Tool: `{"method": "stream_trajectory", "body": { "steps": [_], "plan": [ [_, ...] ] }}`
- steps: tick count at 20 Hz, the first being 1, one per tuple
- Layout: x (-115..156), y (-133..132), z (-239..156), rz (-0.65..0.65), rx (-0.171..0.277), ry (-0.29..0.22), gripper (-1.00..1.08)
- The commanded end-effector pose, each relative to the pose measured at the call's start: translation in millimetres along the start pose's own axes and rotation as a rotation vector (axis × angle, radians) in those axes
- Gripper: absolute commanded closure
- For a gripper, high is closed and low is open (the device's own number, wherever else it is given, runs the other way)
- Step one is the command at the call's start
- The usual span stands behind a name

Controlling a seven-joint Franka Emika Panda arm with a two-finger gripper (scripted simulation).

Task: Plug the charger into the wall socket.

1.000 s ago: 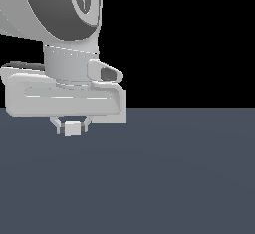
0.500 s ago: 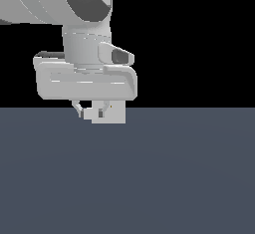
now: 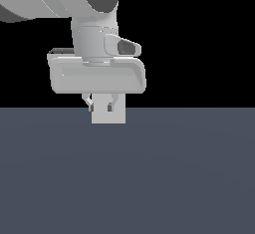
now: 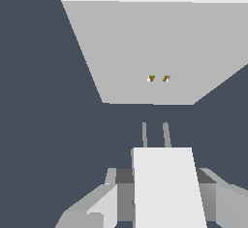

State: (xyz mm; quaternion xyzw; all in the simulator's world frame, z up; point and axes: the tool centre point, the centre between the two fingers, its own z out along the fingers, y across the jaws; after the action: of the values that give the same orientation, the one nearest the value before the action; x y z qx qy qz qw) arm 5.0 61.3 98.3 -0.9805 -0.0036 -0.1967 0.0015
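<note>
Between the closed fingers of the gripper [image 3: 103, 106] sits the charger [image 4: 168, 186], clenched on both flanks; grip looks firm and square, judged from the fingers [image 4: 94, 207] flush against the block's sides in the wrist view; two thin grey prongs [image 4: 155, 135] project from the charger's front face, pointing away from the wrist toward the wall socket [image 4: 160, 52]; holding the block by its sides leaves that pronged face free, presumably the reason for this grasp. Socket plate stands upright ahead of the prongs, apart from them, a strip of dark floor [image 4: 48, 125] showing between; its two orange dots [image 4: 159, 78] lie roughly in line with the prongs, slightly offset, so alignment seems nearly done and insertion not yet begun. Exterior view: gripper hangs low above the floor, charger partly overlapping a pale plate behind it; socket outline there cannot be separated clearly. Next move, in my judgement: small lateral correction, then straight advance.
</note>
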Motion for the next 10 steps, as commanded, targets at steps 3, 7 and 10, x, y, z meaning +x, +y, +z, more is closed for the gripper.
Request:
{"method": "stream_trajectory", "body": {
  "steps": [3,7,10],
  "plan": [
    [1.1,4.0,-1.6,0.021,-0.010,-0.002,1.08],
    [1.0,4.1,-1.7,0.022,-0.011,-0.002,1.08],
    [1.1,4.4,-1.6,0.022,-0.011,-0.002,1.08]
  ]
}}
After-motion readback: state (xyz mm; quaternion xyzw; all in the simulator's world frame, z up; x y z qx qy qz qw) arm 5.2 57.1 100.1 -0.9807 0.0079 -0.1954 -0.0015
